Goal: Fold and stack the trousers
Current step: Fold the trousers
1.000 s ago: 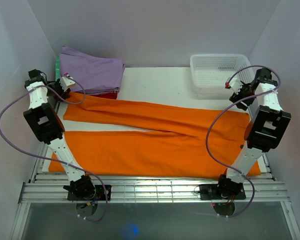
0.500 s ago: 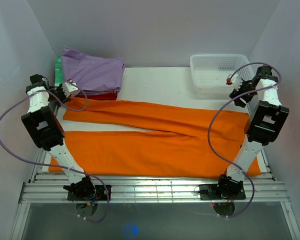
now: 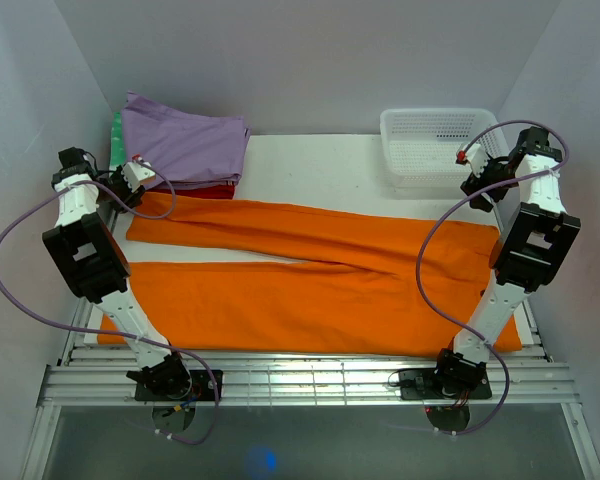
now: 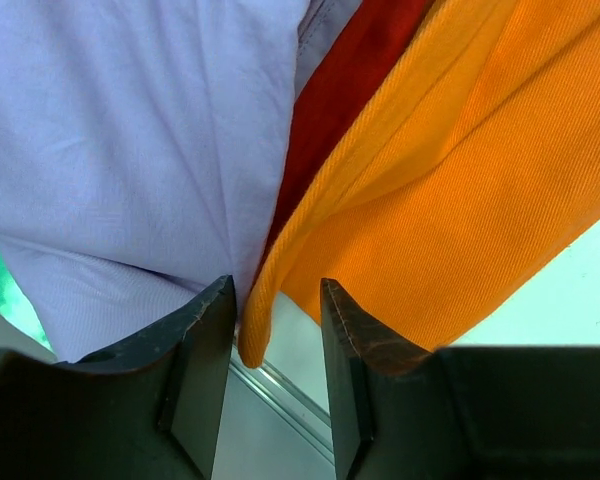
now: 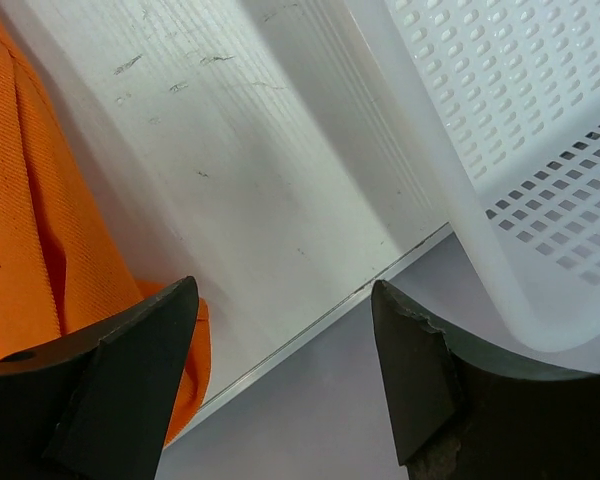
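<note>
At far left a lilac garment (image 3: 185,145) hides most of the red garment (image 4: 345,100) beneath. The left pincer (image 4: 278,300) is released, an orange corner hanging between its jaws. The trousers (image 3: 310,270), plain bright orange, lie flat across the surface (image 3: 320,165), legs leftward; the right arm (image 3: 535,250) covers their right end. The right pincer (image 5: 285,300) gapes released near the basket (image 3: 388,140)

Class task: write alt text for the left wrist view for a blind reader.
A corner of the orange trousers sits between the open jaws of the left gripper. A lilac garment and a red garment lie beside it.
</note>
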You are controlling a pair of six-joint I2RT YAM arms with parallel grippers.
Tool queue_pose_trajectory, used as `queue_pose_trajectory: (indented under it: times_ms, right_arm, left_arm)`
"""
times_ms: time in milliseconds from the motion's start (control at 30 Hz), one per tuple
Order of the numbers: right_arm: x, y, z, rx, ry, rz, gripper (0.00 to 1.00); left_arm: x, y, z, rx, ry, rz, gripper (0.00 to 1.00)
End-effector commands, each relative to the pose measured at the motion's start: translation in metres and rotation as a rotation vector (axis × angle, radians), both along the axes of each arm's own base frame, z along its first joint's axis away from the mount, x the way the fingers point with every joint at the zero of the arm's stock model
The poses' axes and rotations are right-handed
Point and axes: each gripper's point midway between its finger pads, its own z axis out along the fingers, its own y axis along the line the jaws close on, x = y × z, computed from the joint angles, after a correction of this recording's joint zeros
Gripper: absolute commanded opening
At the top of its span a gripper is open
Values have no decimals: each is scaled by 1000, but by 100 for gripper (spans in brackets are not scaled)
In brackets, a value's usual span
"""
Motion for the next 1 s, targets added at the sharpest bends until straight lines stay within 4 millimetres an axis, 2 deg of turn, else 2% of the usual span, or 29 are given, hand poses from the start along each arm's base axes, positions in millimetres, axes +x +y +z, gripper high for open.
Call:
queue_pose_trajectory:
  times_ms: [0, 133, 367, 633, 700, 733, 800, 967]
  right_arm:
    - [-8, 6, 27, 17, -43, 8, 76]
    - [-5, 2, 32, 6, -57, 4, 76]
    - [-9, -2, 34, 0, -53, 5, 76]
    - [-11, -4, 33, -7, -49, 3, 76]
    - [-12, -4, 31, -7, -44, 2, 76]
    - [-13, -4, 30, -6, -39, 2, 76]
    - [-13, -4, 30, -8, -41, 3, 76]
    - [-14, -3, 31, -1, -41, 2, 76]
  left_arm:
    - [-9, -6, 33, 18, -57, -20, 49]
    - [-15, -8, 34, 29, -44, -41, 45]
    - [-29, -6, 30, 39, -30, -54, 44]
    - [-34, -5, 19, 46, 8, -65, 34]
    - [-35, -4, 17, 47, 11, -62, 36]
    - [-36, -4, 19, 46, 4, -63, 44]
    - [-34, -4, 24, 48, -17, -60, 48]
    - [-34, -7, 40, 36, -73, -53, 51]
